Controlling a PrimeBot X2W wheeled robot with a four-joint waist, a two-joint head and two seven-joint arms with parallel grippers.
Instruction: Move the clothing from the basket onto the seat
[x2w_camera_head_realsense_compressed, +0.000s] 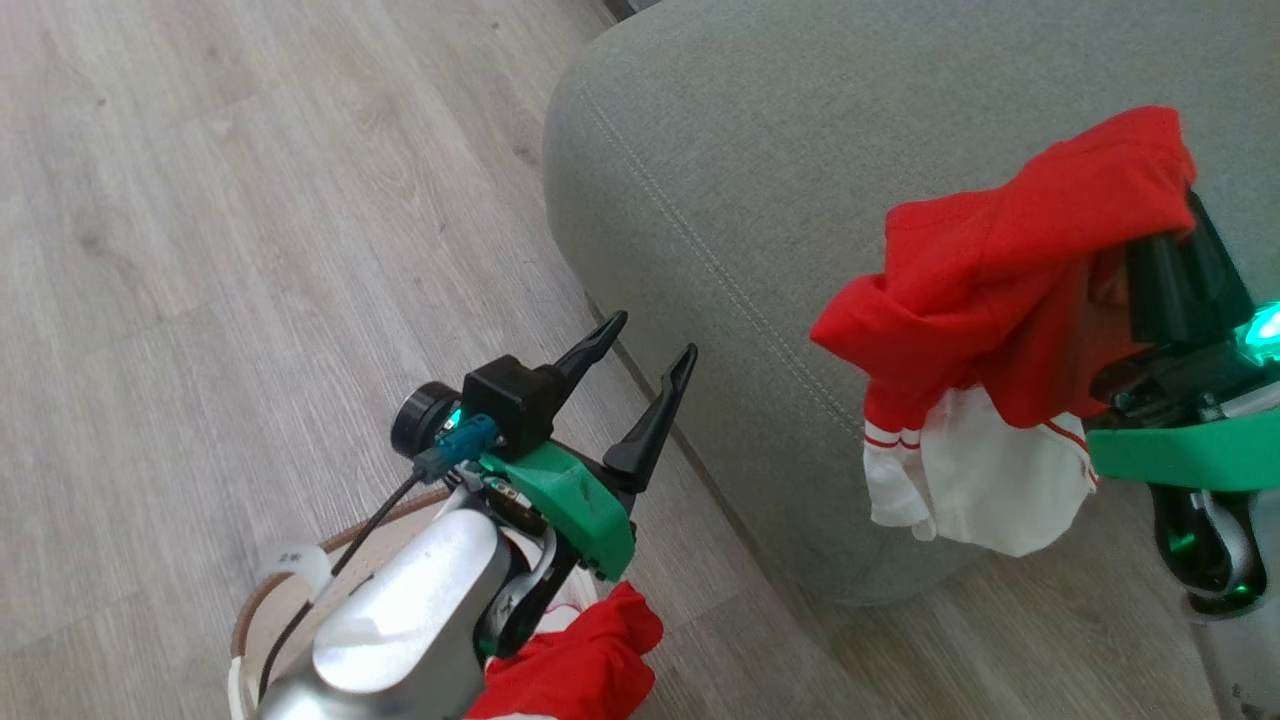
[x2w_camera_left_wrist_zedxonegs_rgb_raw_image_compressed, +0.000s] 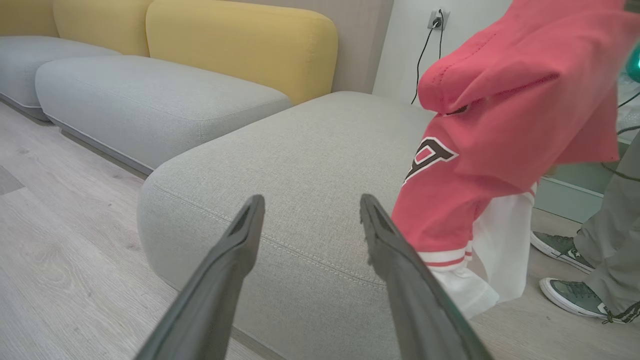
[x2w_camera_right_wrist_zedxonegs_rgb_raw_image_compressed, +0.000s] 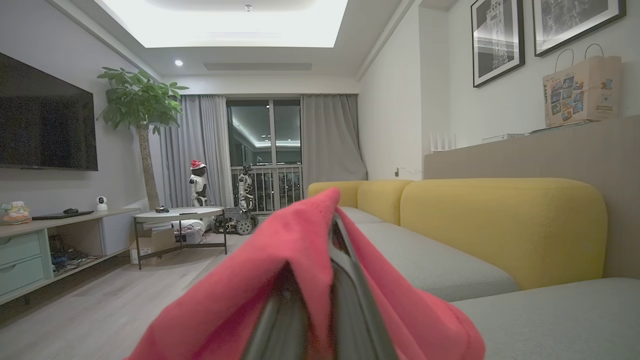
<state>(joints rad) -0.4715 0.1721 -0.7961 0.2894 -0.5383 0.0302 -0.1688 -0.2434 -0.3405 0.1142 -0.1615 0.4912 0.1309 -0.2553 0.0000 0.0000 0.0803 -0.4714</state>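
Basket contains one red garment. Left pincer fully open, empty. Right pincer clamped on second garment above seat.

Setting: living room of a home.

A wall-mounted television was noted above a low cabinet, with a potted tree, a round coffee table and full-length grey curtains drawn back from a glazed balcony door. A modular sofa was recorded, its grey seat backed by yellow cushions. Framed pictures were hung above a ledge on which a paper gift bag was stood. Pale wood-look flooring was laid underfoot.
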